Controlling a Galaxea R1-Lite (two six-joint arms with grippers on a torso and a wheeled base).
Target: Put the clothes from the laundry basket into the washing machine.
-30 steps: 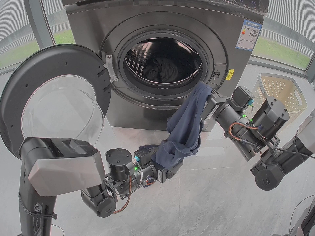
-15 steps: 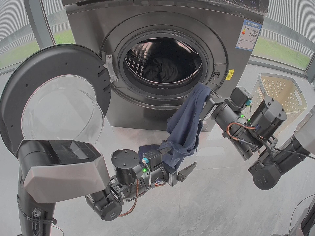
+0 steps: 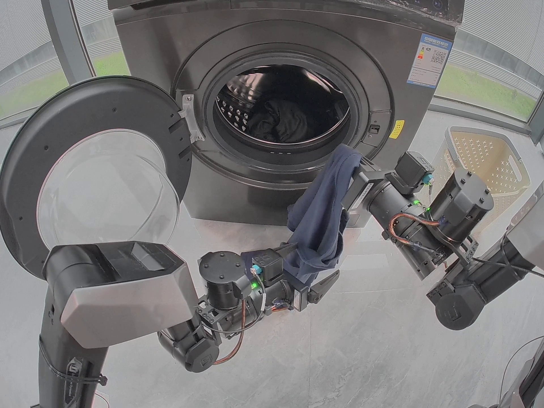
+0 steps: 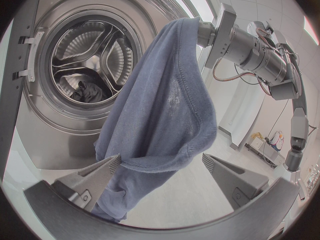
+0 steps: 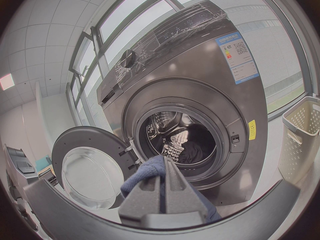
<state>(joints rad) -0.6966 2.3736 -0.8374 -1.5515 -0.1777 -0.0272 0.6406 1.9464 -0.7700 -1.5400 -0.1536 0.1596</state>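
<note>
A dark blue garment (image 3: 320, 216) hangs in front of the washing machine (image 3: 170, 41), below and to the right of its open porthole. My right gripper (image 3: 354, 166) is shut on the garment's top edge; in the right wrist view its pads (image 5: 151, 192) pinch the blue cloth (image 5: 146, 170). My left gripper (image 3: 311, 264) is lower, at the garment's bottom, and open. In the left wrist view the cloth (image 4: 160, 100) hangs between its spread fingers (image 4: 103, 170), resting against one. Dark clothes (image 3: 280, 121) lie in the drum.
The round door (image 3: 85, 160) stands swung open at the left of the machine. A beige laundry basket (image 3: 487, 157) is on the floor to the right, behind my right arm. Pale tiled floor lies in front of the machine.
My left gripper has shifted slightly right and up. The right gripper keeps its hold and has edged a little left.
</note>
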